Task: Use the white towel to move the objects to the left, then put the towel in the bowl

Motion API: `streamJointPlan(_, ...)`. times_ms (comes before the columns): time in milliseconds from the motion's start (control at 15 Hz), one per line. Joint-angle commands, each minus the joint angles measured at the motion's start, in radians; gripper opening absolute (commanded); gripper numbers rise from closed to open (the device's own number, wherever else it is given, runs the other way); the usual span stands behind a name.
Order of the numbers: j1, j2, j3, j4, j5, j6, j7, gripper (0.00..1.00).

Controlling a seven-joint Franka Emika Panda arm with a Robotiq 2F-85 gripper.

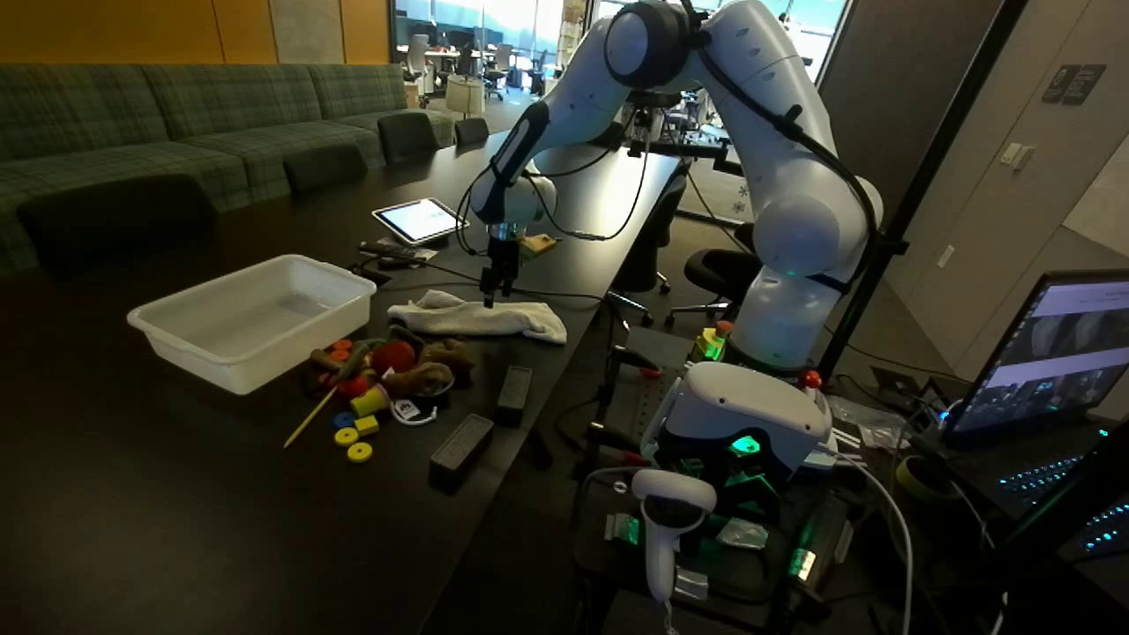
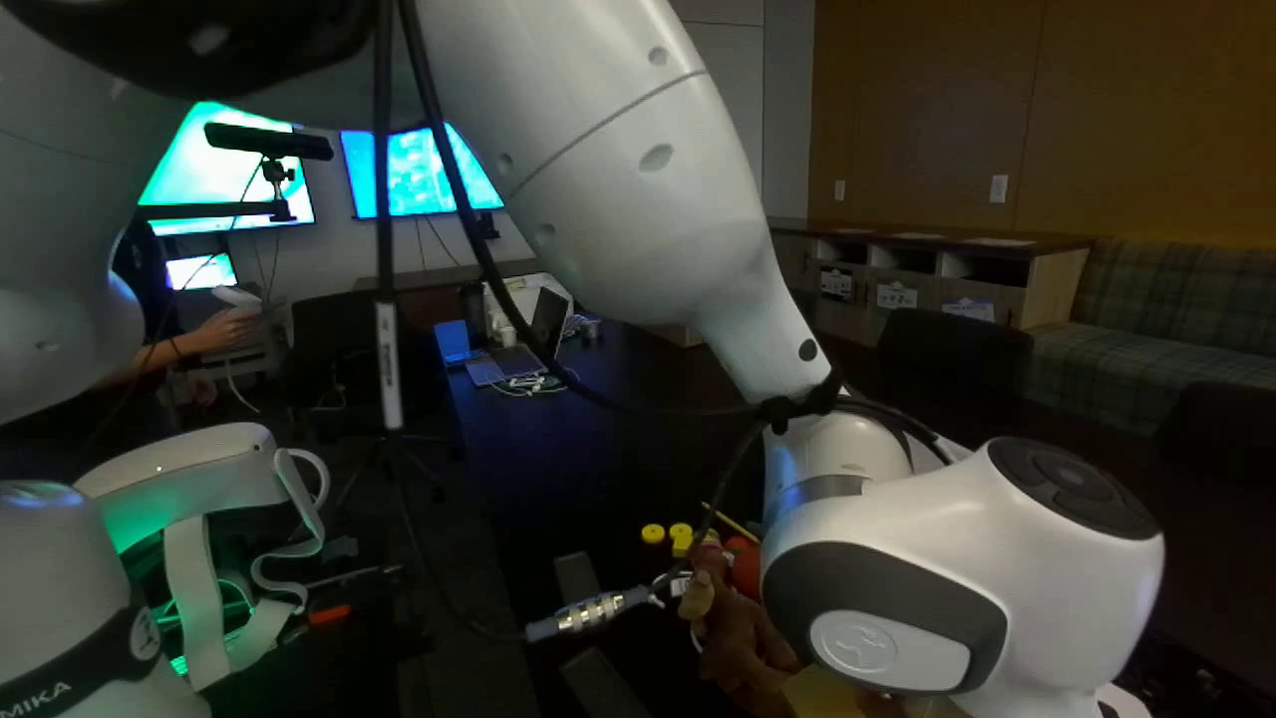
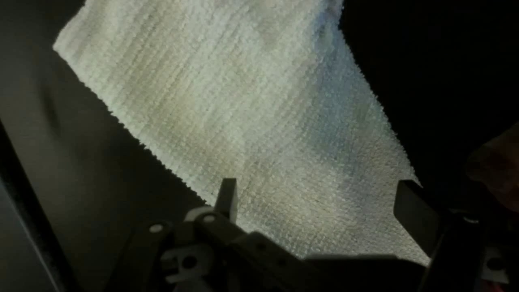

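The jaws stand wide apart in the wrist view, one over each long edge of the white towel [image 3: 251, 121], with no hold on it; whether they touch it cannot be told. The towel runs on a slant from far left to near right, its far end cut off and its near end partly covered by the jaws. At the right a dim reddish-brown thing [image 3: 498, 166] is cut off and too dark to name.

In an exterior view the jaws, small and dark, point down over the towel's middle, their gap hard to make out. The towel lies on the dark surface [image 1: 220, 529], right of the white tub [image 1: 304, 337], its long axis running left to right, right end slightly nearer, left half bunched. Nearer, a heap of small objects [image 1: 397, 362] overlaps too much to separate. A yellow stick [image 1: 310, 418] points from it toward near left.

In an exterior view the jaws are out of sight below the near edge, and the arm [image 2: 877, 558] partly covers a red ball [image 2: 746, 572]. A yellowish patch [image 2: 827, 691] at the near edge is cut off, its identity unclear.
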Motion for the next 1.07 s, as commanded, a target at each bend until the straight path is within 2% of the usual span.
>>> streamJointPlan(0, -0.025, 0.111, 0.028, 0.143, -0.012, -0.05, 0.058, 1.0)
streamJointPlan(400, -0.01, 0.255, 0.006, 0.28, -0.059, -0.041, 0.133, 1.0)
streamJointPlan(600, -0.007, 0.275, -0.004, 0.309, -0.083, -0.054, 0.159, 1.0)
streamJointPlan(667, -0.007, 0.266, -0.007, 0.303, -0.094, -0.069, 0.161, 0.91)
streamJointPlan(733, -0.007, 0.263, -0.007, 0.303, -0.103, -0.081, 0.16, 0.74)
streamJointPlan(1000, -0.019, 0.215, -0.008, 0.277, -0.137, -0.173, 0.131, 0.46)
